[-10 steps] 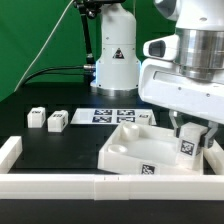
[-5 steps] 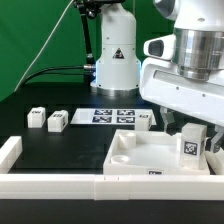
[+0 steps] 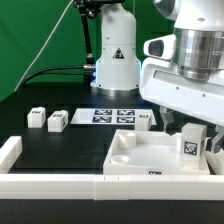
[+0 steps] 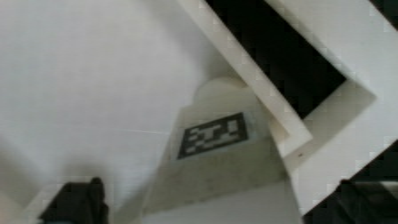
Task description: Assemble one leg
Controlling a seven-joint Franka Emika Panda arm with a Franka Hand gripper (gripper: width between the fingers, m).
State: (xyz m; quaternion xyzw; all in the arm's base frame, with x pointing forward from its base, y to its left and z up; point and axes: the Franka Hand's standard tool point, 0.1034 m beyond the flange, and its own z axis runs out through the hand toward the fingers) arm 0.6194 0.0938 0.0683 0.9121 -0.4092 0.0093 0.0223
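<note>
My gripper (image 3: pixel 190 137) is at the exterior view's right and open around the leg (image 3: pixel 189 149), a small white block with a square tag. The leg stands upright at the right corner of the large white panel (image 3: pixel 140 152). Whether the leg's foot sits in the panel's corner socket is hidden. In the wrist view the leg (image 4: pixel 217 135) runs down between my two dark fingers (image 4: pixel 71 203), tag facing the camera, with the panel's flat surface (image 4: pixel 89 90) and raised rim beneath it.
Two more legs (image 3: pixel 37 118) (image 3: pixel 57 121) lie at the left and another (image 3: pixel 147 119) behind the panel. The marker board (image 3: pixel 110 114) lies in front of the robot base (image 3: pixel 115 60). A white wall (image 3: pixel 90 186) runs along the front.
Between one second and half a second ago, the panel straightened, while the gripper and leg stayed about where they were. The gripper has opened since.
</note>
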